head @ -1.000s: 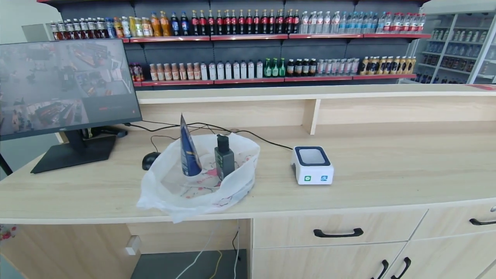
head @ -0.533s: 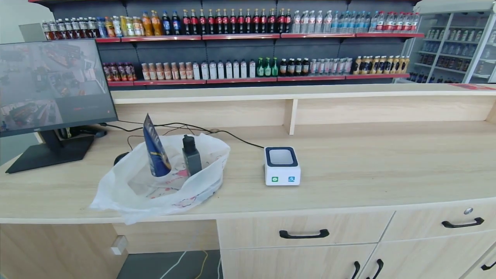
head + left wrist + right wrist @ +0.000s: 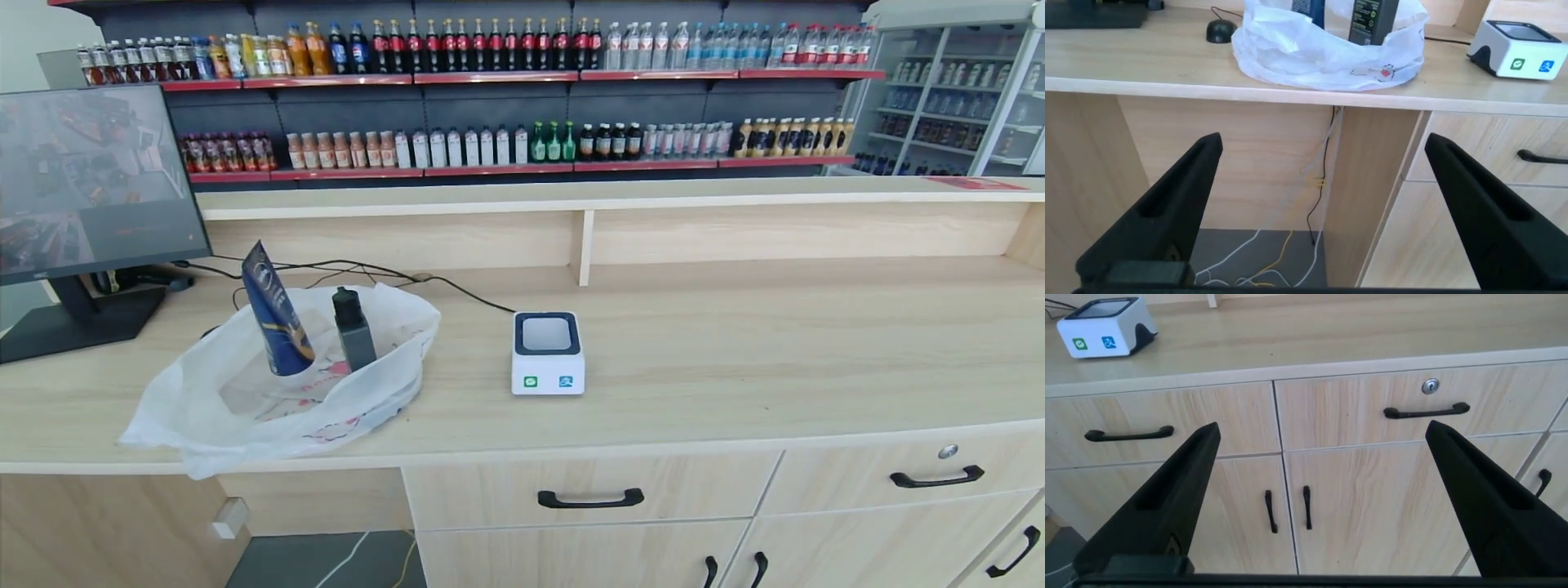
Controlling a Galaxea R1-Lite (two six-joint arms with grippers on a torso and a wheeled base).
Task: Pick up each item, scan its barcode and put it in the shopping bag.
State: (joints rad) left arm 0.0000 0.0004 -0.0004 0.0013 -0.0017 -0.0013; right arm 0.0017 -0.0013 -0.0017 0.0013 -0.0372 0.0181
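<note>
Over on the left stands the monitor [image 3: 90,180], and next along the tabletop [image 3: 775,359] sits the white plastic shopping bag [image 3: 204,408], mouth slumped open. Inside it, look, a blue tube [image 3: 273,322] standing up on its cap and leaning a little, and just beside it, to its right, a dark bottle [image 3: 353,331] upright. Both are in the bag, so for these two the picking, scanning and bagging look finished to me.

Moving right, the small white barcode scanner [image 3: 547,353] sits near the bag but apart from it, its window facing up and nothing held over it. A cable trails from behind it toward the back of the bag.

Down low now: the left end effector [image 3: 1323,140] hangs in front of the counter below the bag, jaws spread wide, gripping nothing. The right end effector [image 3: 1323,426] faces the drawers [image 3: 1159,429] below and to the right of the scanner, also spread wide and carrying nothing.

My read: the job is at or near its end. Whether more goods wait somewhere, I cannot tell.
</note>
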